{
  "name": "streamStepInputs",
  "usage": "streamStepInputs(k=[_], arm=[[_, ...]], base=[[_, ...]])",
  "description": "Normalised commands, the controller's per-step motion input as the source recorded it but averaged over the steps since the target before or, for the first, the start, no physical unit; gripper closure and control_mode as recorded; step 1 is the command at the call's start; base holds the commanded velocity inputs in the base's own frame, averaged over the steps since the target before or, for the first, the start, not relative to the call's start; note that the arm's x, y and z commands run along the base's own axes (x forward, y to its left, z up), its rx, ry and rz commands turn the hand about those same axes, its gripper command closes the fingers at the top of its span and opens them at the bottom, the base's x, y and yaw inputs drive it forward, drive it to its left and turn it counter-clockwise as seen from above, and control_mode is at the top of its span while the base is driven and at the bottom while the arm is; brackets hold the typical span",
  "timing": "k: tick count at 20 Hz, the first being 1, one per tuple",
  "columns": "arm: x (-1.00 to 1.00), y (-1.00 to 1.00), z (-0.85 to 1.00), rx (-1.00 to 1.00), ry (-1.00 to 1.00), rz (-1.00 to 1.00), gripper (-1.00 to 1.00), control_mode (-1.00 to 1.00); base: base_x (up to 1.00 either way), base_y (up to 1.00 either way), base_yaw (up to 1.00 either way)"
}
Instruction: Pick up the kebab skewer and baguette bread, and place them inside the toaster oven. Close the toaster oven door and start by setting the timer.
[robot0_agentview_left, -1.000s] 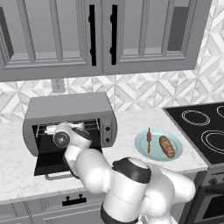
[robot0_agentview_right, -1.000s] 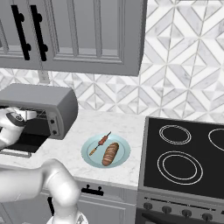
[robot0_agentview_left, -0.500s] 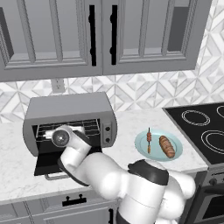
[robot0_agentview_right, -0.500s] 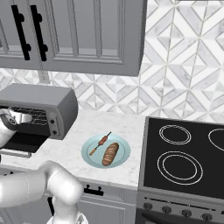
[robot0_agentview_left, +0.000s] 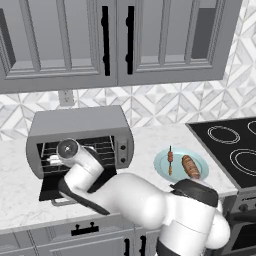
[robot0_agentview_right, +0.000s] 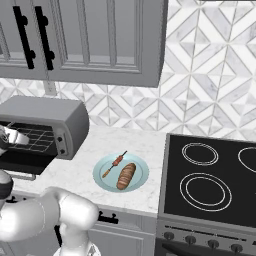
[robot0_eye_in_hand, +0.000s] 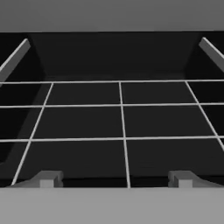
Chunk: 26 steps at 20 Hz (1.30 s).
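Presently: boxy grey metal toaster oven (robot0_agentview_left: 80, 125), thin wire rack (robot0_eye_in_hand: 122, 122) (dark interior); jaws spread wide, empty; slashed golden baguette bread (robot0_agentview_left: 190, 166) and slim kebab skewer (robot0_agentview_left: 170, 159) on round plate (robot0_agentview_left: 161, 167).

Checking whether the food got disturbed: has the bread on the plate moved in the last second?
No. The bread lies on the same spot of the plate, beside the skewer, left of the stove, as before.

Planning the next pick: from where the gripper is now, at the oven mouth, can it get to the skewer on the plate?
Probably yes. The gripper is open and empty, facing the oven rack. The skewer lies uncovered on the plate, apart from the bread, with nothing standing between.
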Motion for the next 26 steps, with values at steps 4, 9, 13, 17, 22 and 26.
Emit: streamStepInputs(k=[4,9,13,17,22,26], arm=[[-0.99,0.0,-0.83,0.0,0.29,0.0,-1.0,-1.0],[-1.0,0.0,-0.78,0.0,0.3,0.0,-1.0,-1.0],[-0.75,-0.29,0.02,0.03,0.14,0.0,-1.0,-1.0],[-0.98,-0.96,0.61,0.06,-0.02,-0.06,-1.0,-1.0],[-0.51,-1.0,0.0,0.1,0.13,-0.2,-1.0,-1.0],[0.0,-1.0,0.0,0.1,0.15,-0.16,-1.0,-1.0]], base=[[0.0,0.0,0.0],[0.0,0.0,0.0],[0.0,0.0,0.0],[0.0,0.0,0.0],[0.0,0.0,0.0],[0.0,0.0,0.0]])
